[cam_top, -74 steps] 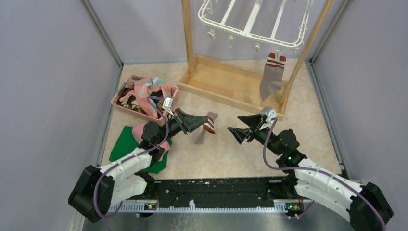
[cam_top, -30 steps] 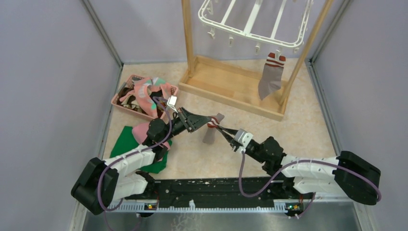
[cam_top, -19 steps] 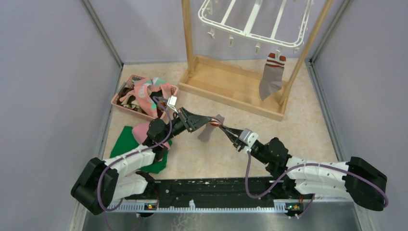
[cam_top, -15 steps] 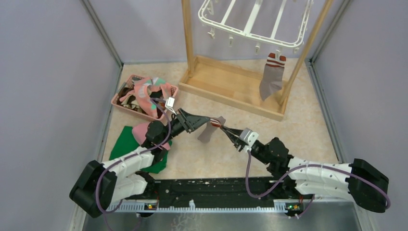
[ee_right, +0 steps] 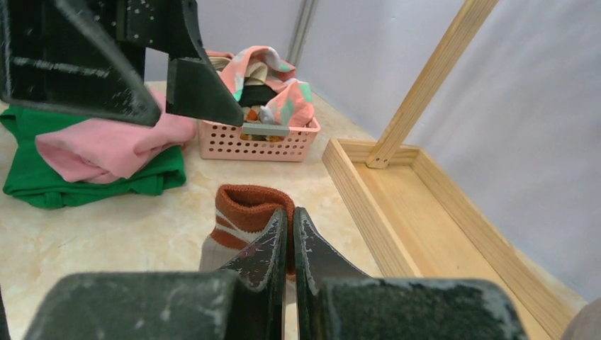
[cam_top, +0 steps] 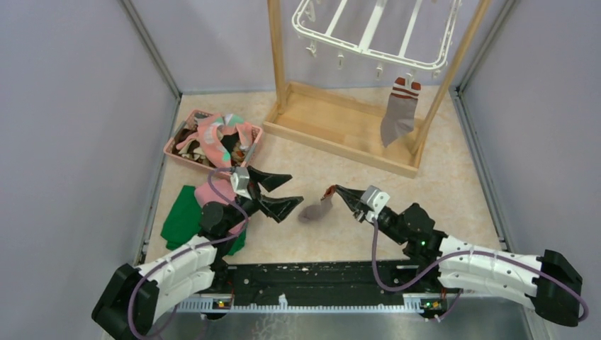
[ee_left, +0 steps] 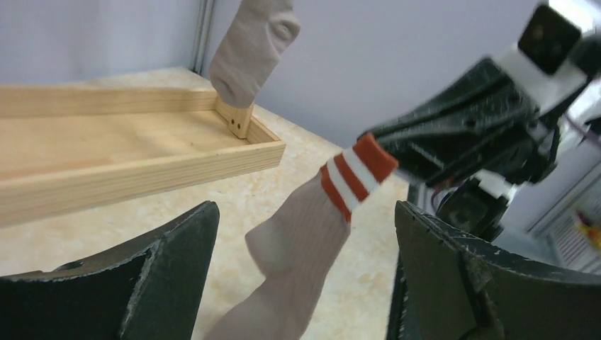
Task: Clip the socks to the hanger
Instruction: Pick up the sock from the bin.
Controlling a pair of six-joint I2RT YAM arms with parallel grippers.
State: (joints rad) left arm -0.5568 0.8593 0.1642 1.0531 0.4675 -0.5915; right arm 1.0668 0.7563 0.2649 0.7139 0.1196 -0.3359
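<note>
Freshly opened, our left tool (cam_top: 294, 189) now gapes wide, and the soft grey-brown fabric sock (cam_top: 312, 210) with red-white striped cuff hangs from our right tool (cam_top: 334, 190) alone, clenched on that cuff over the middle of the beige table (cam_top: 453, 191). Light and limp, it will droop; we judge the thicker cuff the surest hold. At one o'clock, a matching sock (cam_top: 397, 117) dangles from the white rectangular plastic hanger (cam_top: 368, 48).
</note>
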